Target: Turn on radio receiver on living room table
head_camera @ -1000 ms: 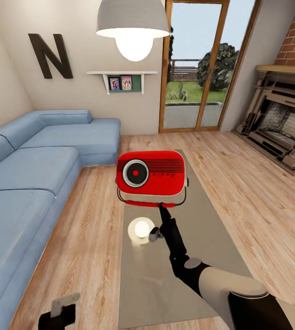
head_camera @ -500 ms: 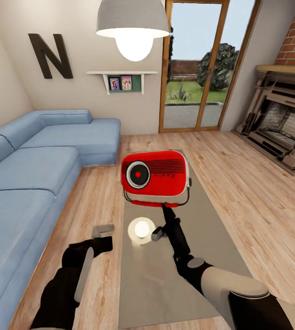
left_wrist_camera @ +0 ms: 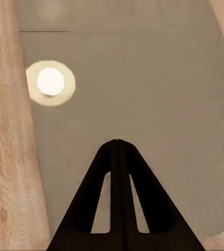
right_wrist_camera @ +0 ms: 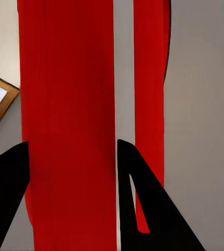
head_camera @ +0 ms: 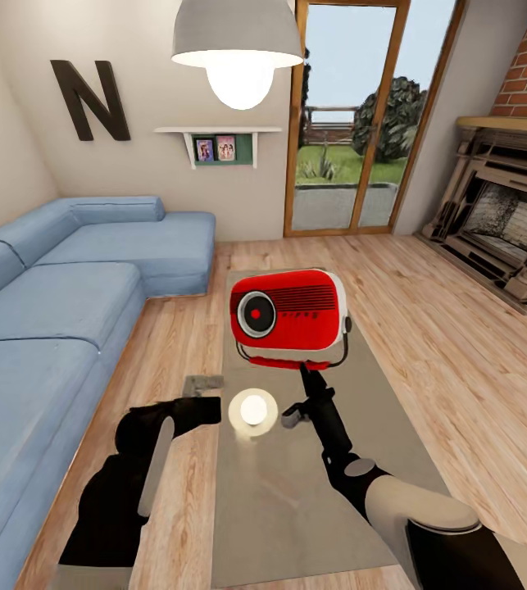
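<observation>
**Radio held up above the table by the right gripper**

Head view: the right gripper (head_camera: 311,370) points up and away from the robot, its tip at the underside of the radio receiver (head_camera: 289,317). The radio is lifted off the table (head_camera: 394,459) and stands directly beyond the gripper tip, dial face turned toward the camera, its thin wire handle looping below the body on both sides of the tip. The right arm stretches forward from the lower right corner, forearm low over the table, wrist bent upward. The left gripper (head_camera: 206,407) points toward the table's near long edge, well short of the radio and to its left; the left arm reaches forward over the wooden floor (head_camera: 173,352) beside the sofa (head_camera: 50,328). A lamp (head_camera: 237,49) hangs overhead, and its bright reflection (head_camera: 252,407) lies on the glossy top between the two grippers.

Left wrist view: the left gripper (left_wrist_camera: 117,142) has its two dark fingers pressed together at the tip, holding nothing, with the table top (left_wrist_camera: 158,94) below and the lamp's reflection (left_wrist_camera: 50,81) off to one side.

Right wrist view: the right gripper (right_wrist_camera: 72,149) has its fingers spread on either side of the radio's red body (right_wrist_camera: 70,104), clamped on it.
</observation>
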You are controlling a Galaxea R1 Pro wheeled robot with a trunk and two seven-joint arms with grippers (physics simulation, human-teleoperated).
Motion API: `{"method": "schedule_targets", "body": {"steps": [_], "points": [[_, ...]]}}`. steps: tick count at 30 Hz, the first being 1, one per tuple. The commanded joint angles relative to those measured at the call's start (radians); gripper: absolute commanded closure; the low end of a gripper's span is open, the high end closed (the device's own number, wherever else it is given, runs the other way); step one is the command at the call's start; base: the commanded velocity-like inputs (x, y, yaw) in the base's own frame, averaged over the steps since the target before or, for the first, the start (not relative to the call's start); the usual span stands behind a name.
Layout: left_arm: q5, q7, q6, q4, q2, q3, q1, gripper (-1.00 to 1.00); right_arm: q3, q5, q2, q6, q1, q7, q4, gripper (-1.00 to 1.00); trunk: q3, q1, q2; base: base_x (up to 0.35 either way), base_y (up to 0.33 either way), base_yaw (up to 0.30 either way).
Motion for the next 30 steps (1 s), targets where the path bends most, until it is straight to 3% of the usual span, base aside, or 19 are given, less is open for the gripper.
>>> {"method": "schedule_targets", "body": {"steps": [1,4,5,6,11,14,16,20,24,30], "points": [[-0.002,-0.001,0.004,-0.001,0.0,-0.019,-0.019,1.0,-0.005,0.001,0.0,-0.001,0.0,0.0,0.0,1.0,0.0,0.0,0.0,0.0,0.0,0.0],[0.028,-0.002,0.006,-0.004,0.0,-0.034,-0.052,1.0,-0.005,0.001,0.0,-0.001,0.0,0.0,0.0,1.0,0.0,0.0,0.0,0.0,0.0,0.0],[0.054,-0.001,0.006,-0.007,0.0,-0.036,-0.061,1.0,-0.005,0.001,0.0,-0.001,0.0,0.0,0.0,1.0,0.0,0.0,0.0,0.0,0.0,0.0],[0.109,0.001,0.003,-0.019,0.0,-0.038,-0.078,1.0,-0.005,0.001,0.0,-0.001,0.002,0.0,0.0,1.0,0.0,0.0,0.0,0.0,0.0,0.0],[0.186,-0.003,-0.003,-0.037,0.0,-0.041,-0.123,1.0,-0.004,0.003,0.0,-0.001,0.006,0.0,-0.001,1.0,0.0,0.0,0.0,0.0,0.0,0.0],[0.303,-0.008,-0.023,-0.039,0.0,-0.047,-0.15,1.0,-0.004,0.003,0.0,-0.001,0.011,0.0,-0.001,1.0,0.0,0.0,0.0,0.0,0.0,0.0],[0.344,-0.008,-0.028,-0.039,0.0,-0.049,-0.167,1.0,-0.004,0.003,0.0,-0.001,0.012,0.0,-0.001,1.0,0.0,0.0,0.0,0.0,0.0,0.0],[0.392,-0.019,-0.03,-0.039,0.0,-0.05,-0.202,1.0,-0.004,0.004,0.001,-0.001,0.013,0.0,-0.002,1.0,0.0,0.0,0.0,0.0,0.0,0.0],[0.512,-0.027,-0.034,-0.039,0.0,-0.05,-0.237,1.0,-0.005,0.004,0.002,-0.001,0.015,0.0,-0.002,1.0,0.0,0.0,0.0,0.0,0.0,0.0],[0.533,-0.018,-0.038,-0.039,0.0,-0.048,-0.269,1.0,-0.006,0.012,0.002,-0.001,0.025,0.0,-0.002,1.0,0.0,0.0,0.0,0.0,0.0,0.0]]}}
